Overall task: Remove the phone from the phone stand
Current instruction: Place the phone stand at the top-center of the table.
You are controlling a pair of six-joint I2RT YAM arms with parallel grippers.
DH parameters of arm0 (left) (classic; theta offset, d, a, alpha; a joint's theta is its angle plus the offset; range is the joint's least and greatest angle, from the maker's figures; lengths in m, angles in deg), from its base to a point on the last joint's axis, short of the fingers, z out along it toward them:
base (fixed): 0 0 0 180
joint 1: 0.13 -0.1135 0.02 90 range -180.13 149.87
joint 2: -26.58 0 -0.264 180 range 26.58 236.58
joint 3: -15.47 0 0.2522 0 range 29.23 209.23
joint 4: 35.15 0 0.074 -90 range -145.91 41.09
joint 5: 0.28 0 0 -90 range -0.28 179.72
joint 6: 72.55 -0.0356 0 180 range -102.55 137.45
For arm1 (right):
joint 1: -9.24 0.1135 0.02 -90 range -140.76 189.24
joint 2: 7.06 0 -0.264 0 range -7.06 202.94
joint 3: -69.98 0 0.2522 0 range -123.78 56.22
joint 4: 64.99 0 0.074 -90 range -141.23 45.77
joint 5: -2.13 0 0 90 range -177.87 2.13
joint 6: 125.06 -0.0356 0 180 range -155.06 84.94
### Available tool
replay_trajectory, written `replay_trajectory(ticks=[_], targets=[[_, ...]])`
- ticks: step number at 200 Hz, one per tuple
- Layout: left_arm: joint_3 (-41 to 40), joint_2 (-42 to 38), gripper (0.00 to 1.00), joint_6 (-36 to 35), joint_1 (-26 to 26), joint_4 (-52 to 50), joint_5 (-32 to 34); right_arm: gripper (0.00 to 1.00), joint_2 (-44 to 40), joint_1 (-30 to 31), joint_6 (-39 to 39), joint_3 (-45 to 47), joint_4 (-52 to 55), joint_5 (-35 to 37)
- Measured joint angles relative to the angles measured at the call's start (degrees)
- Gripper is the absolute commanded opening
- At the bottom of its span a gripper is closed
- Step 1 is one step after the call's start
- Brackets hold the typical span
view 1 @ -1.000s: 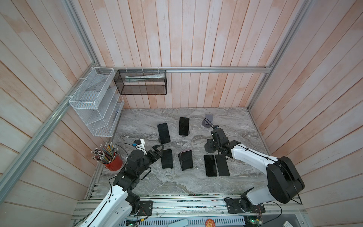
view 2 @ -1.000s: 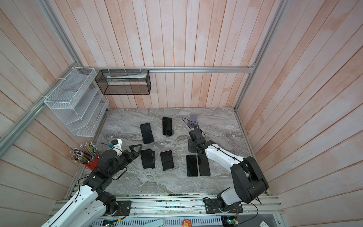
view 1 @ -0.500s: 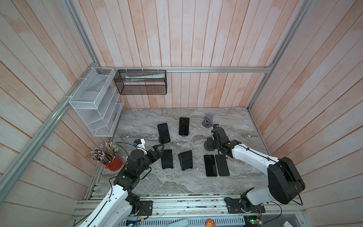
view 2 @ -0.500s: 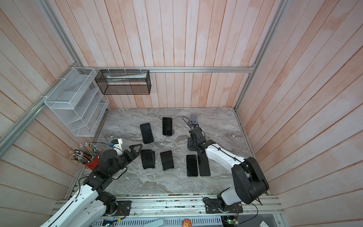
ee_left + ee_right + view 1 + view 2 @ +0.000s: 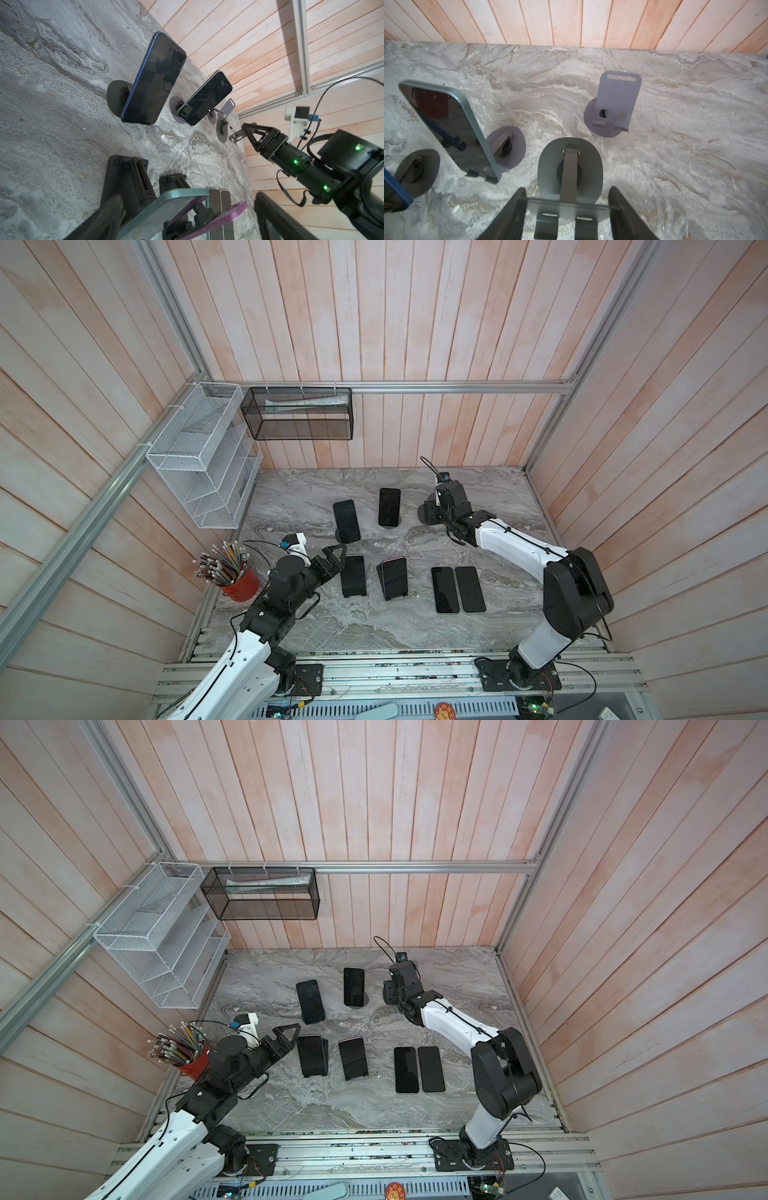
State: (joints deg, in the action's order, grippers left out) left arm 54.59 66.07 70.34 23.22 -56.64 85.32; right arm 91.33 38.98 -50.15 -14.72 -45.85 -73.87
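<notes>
While the left gripper [image 5: 340, 558] hangs with its jaws wide apart, the teal phone [image 5: 166, 199] leans in its black stand [image 5: 128, 180] just in front of the fingers [image 5: 108, 214], at the near left of the marble table [image 5: 374, 626]. Close on its right a purple phone [image 5: 395, 577] crowds that side. Farther right, two phones [image 5: 445, 590] lie flat. At the far right, the right gripper [image 5: 568, 205] is clamped on the back plate of an empty dark stand [image 5: 548, 164], with a lilac stand [image 5: 618, 97] beyond and a green-edged phone [image 5: 452, 128] to its left.
</notes>
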Motion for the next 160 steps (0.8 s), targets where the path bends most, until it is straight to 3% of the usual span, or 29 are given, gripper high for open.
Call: replay_trajectory(ticks=[83, 160], targets=[[3.26, 3.56, 1.0, -1.09, 0.0, -0.37, 1.09, 0.51, 17.27, -3.56, 1.86, -18.12, -0.59, -3.61], [3.26, 8.31, 1.0, -1.18, 0.0, 2.34, 1.68, 0.53, 24.06, -3.63, 1.22, -20.55, -0.57, -7.89]])
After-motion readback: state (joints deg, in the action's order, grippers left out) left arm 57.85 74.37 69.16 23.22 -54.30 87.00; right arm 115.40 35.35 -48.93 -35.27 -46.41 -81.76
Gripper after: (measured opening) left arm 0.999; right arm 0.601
